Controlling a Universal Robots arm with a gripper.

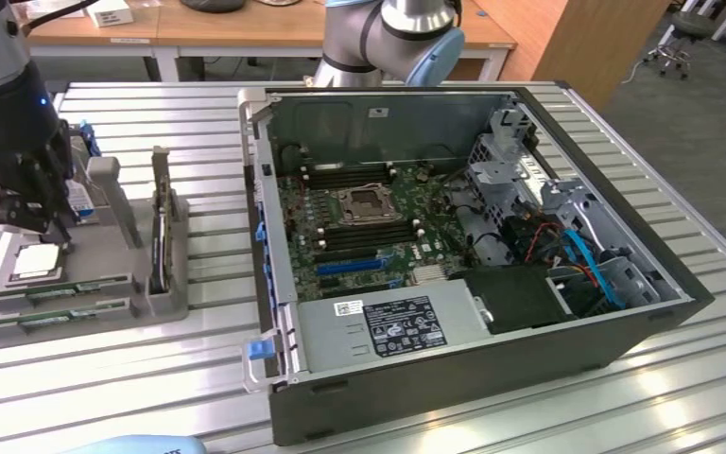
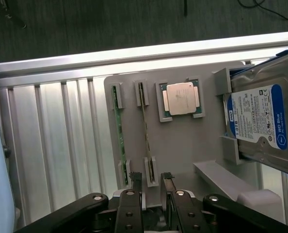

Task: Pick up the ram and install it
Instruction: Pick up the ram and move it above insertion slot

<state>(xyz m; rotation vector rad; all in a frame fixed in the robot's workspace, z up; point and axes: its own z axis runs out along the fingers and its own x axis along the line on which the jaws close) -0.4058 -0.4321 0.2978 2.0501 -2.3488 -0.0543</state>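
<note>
"Two checks first: how do the jaws stand, and where is the ram [image 2: 144, 127]?"

"The jaws stand well apart. The gripper [image 2: 152, 180] hangs over the grey fixture tray [image 2: 183, 145], one of its fingers [image 2: 136, 184] to each side of the line of the ram. The ram sits on edge in two end holders on the tray, not lifted, and shows as a thin green strip. Contact between pads and board cannot be confirmed."

"List the adjacent components, nearest first."

"Just beside the ram and parallel to it, a second memory stick [image 2: 118, 131] sits on edge in its own holders. On the ram's other side lies the square silver CPU [image 2: 182, 98], flat in a recess. Beyond the CPU, the blue-labelled hard drive [image 2: 263, 116] stands in a bracket at the tray's end."

"And the surroundings, working outward?"

"The tray rests on a slatted aluminium table [image 1: 212, 378], at the exterior view's left. Just beside it, toward the exterior view's right, lies the open computer case [image 1: 464, 397] — motherboard [image 1: 306, 222] exposed, with the CPU socket [image 1: 366, 203] near its centre and memory slots [image 1: 337, 175] on both sides of the socket. A grey power supply [image 1: 388, 326] occupies the case's near corner. At the case's side toward the exterior view's right, a metal drive cage [image 1: 527, 170] sits above blue cables [image 1: 590, 265]. Behind the case rises the arm's base [image 1: 395, 33]; farther back stand wooden desks [image 1: 212, 28]."
</note>
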